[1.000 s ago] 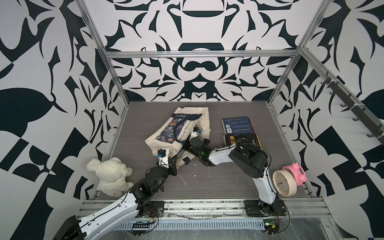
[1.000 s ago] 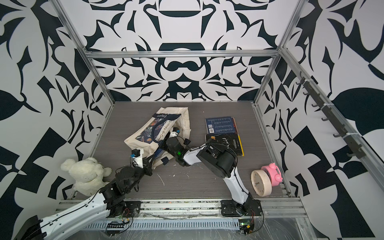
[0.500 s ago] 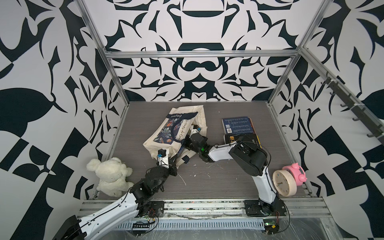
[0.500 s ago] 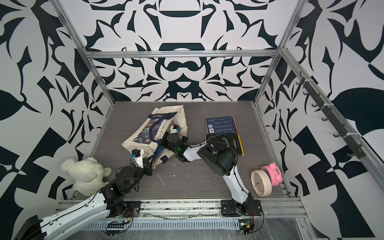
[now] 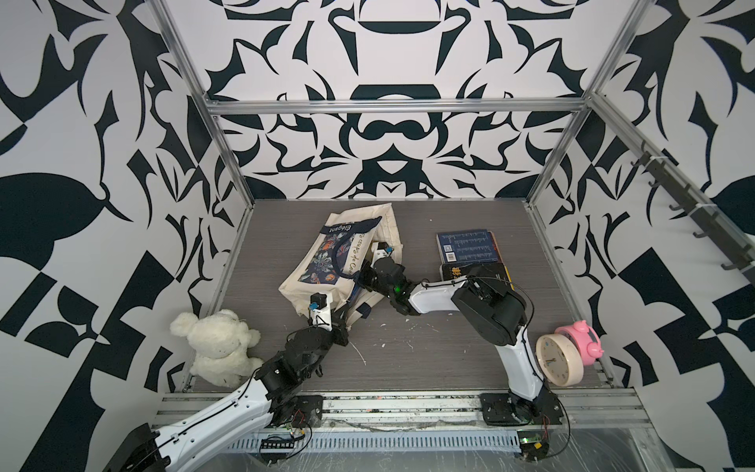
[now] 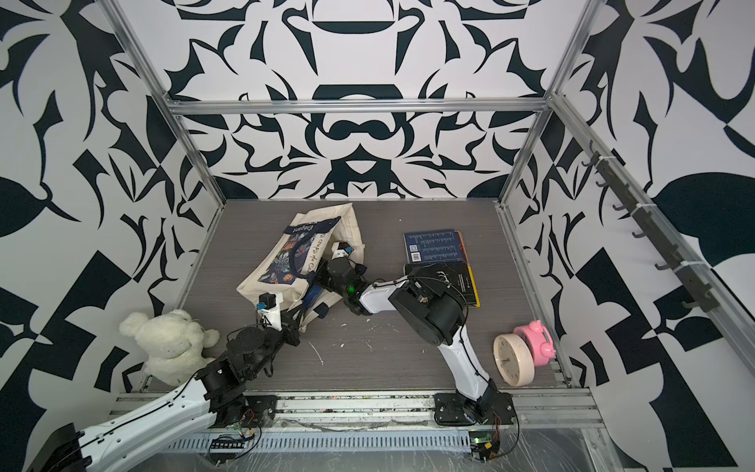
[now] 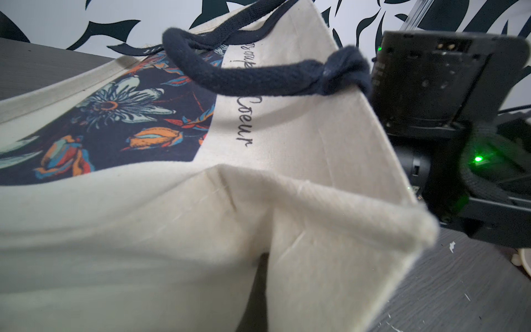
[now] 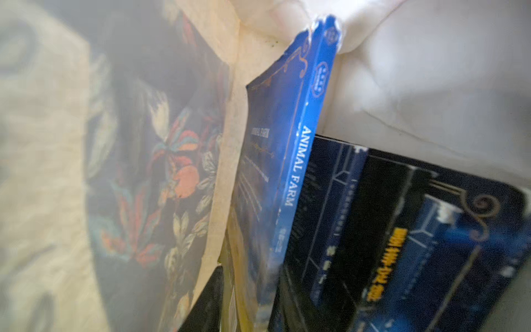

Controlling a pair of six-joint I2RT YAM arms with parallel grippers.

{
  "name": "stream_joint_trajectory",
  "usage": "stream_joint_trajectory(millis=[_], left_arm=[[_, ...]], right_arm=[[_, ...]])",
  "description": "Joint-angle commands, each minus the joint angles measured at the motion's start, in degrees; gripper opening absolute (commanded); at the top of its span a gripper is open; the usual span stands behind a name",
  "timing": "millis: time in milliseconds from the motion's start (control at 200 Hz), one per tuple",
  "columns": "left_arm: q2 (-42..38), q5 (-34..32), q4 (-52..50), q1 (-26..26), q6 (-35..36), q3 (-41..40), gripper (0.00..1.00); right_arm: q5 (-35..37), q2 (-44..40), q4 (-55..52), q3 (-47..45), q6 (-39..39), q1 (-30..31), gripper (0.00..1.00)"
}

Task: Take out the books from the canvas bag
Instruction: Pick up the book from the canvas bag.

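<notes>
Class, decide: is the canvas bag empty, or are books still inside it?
Not empty. The right wrist view shows a blue Animal Farm book and a darker book still inside the canvas bag.

Matt, coarse-woven cream cloth on canvas bag (image 7: 287, 172); glossy paper covers on books (image 8: 304, 161); grey wood-grain tabletop (image 5: 408, 367).

The tips of the right gripper (image 5: 363, 280) are hidden inside the canvas bag (image 5: 322, 261). In its wrist view they are dark blurs beside the blue book (image 8: 298, 161), so the grip is unclear. The right arm (image 5: 486, 306) covers much of the black book (image 5: 451, 271) on the right.
</notes>
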Motion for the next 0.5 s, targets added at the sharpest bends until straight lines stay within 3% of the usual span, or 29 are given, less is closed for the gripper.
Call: stream_joint_trajectory(millis=[0,230,495], left_arm=[[-0.91,5.13,5.13,-0.69,0.57,0.62,0.00],[-1.09,5.21,4.91,-0.75,0.55,0.62,0.00],[-1.16,5.27,4.90,-0.71,0.55,0.62,0.00]], right_arm=[[0.51,-3.14,1.46,2.66,0.10,-0.79,0.36],[-0.02,-2.40,-4.81,4.26,1.80,-1.81,0.33],[3.13,-4.89,-7.82,1.51,-2.05,-2.86,0.35]])
